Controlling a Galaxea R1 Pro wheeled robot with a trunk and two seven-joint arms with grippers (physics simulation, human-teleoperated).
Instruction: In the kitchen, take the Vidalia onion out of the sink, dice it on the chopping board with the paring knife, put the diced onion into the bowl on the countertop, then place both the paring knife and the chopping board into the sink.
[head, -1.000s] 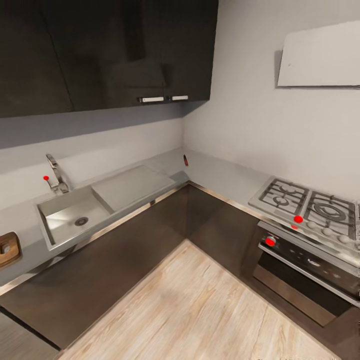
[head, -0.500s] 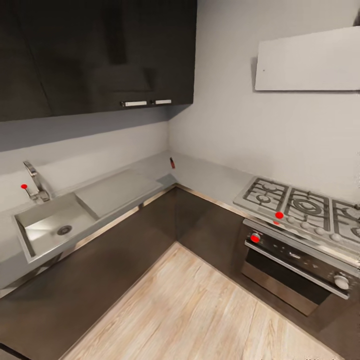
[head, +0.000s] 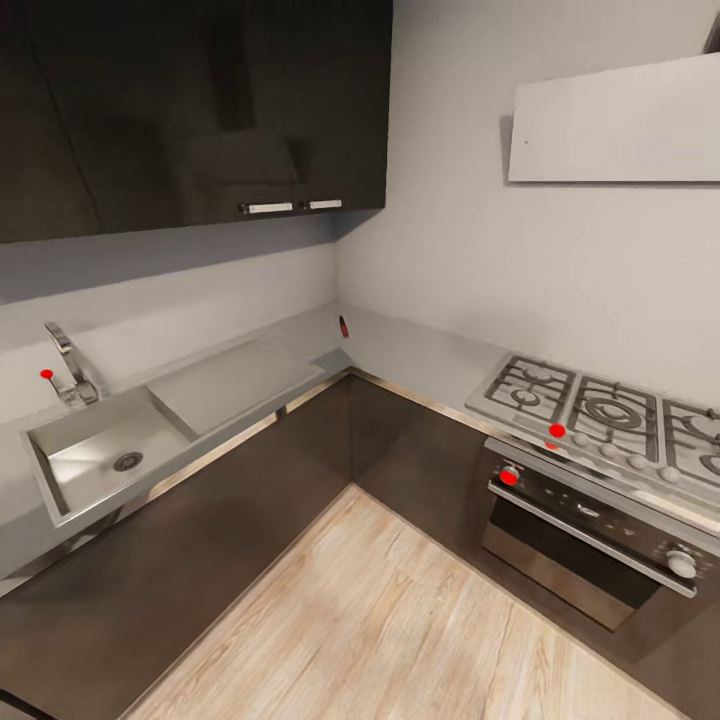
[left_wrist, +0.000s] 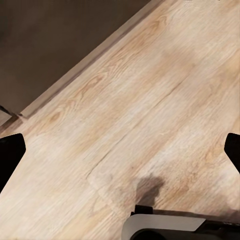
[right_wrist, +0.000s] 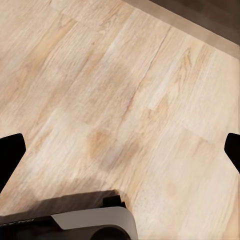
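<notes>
Head view: we face a kitchen corner, with the sink at the left, set into the grey countertop.
Sink: its basin holds nothing we can make out besides the round drain; the flat draining panel lies beside it, and the chrome tap with a red knob stands behind.
Corner: a small dark reddish object stands on the countertop, too small for us to identify.
Right side: a gas hob sits over an oven with one red knob and one pale knob.
Above: dark wall cabinets and a pale hood.
Left wrist view: we see the left gripper spread wide, fingertips at both edges, nothing between them, over the wooden floor.
Right wrist view: the right gripper is likewise spread and holds nothing.
</notes>
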